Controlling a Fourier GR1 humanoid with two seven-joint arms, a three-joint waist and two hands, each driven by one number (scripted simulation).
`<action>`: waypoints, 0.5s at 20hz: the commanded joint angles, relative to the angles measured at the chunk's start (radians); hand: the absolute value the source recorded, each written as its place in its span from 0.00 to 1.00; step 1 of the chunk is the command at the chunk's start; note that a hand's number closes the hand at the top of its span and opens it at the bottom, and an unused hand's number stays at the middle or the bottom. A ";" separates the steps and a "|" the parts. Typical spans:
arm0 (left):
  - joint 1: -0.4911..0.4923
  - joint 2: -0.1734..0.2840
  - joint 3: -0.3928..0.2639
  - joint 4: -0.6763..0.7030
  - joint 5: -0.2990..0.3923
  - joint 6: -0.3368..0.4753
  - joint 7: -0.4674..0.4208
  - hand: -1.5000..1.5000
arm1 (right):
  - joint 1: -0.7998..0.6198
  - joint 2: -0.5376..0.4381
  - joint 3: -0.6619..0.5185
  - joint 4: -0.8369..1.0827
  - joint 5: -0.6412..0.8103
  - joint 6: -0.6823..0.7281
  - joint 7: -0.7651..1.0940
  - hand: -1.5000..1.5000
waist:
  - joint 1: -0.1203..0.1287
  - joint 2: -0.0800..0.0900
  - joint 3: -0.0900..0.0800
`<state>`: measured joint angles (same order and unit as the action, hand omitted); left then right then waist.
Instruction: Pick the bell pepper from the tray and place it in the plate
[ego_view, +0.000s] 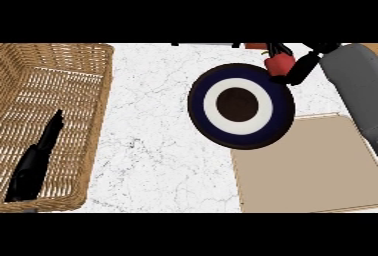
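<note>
White marble countertop (155, 150) is seen from steeply above. A red bell pepper (280, 63) is held by the right hand (299, 67), whose black fingers are curled round it, just past the upper right rim of the plate (201, 102), a dark blue round dish with a white ring and a brown centre. A tan tray (303, 170) is set at the lower right, its corner overlapped by the plate. A wicker basket (96, 120) is placed at the left, and the left hand (33, 160) is seen over it with fingers straight.
</note>
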<state>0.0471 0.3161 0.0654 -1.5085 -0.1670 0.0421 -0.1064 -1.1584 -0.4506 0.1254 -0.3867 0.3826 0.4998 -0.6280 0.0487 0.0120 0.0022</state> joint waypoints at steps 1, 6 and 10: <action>0.027 0.009 0.005 0.006 -0.002 -0.018 -0.027 0.50 | -0.008 0.072 0.039 0.033 0.039 0.045 -0.056 1.00 | -0.008 0.000 -0.002; 0.036 0.010 0.013 0.011 0.010 -0.031 -0.029 0.50 | 0.002 0.181 -0.025 0.124 -0.044 0.076 0.102 1.00 | -0.006 -0.002 -0.002; -0.003 0.000 0.021 0.034 -0.008 -0.015 -0.029 0.50 | -0.003 0.217 -0.003 0.151 0.007 0.015 0.154 0.00 | -0.021 -0.003 -0.002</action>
<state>0.0591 0.3078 0.0748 -1.5113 -0.1724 0.0432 -0.1152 -1.1605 -0.2836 0.1267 -0.2750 0.3804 0.5213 -0.5196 0.0361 0.0086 0.0017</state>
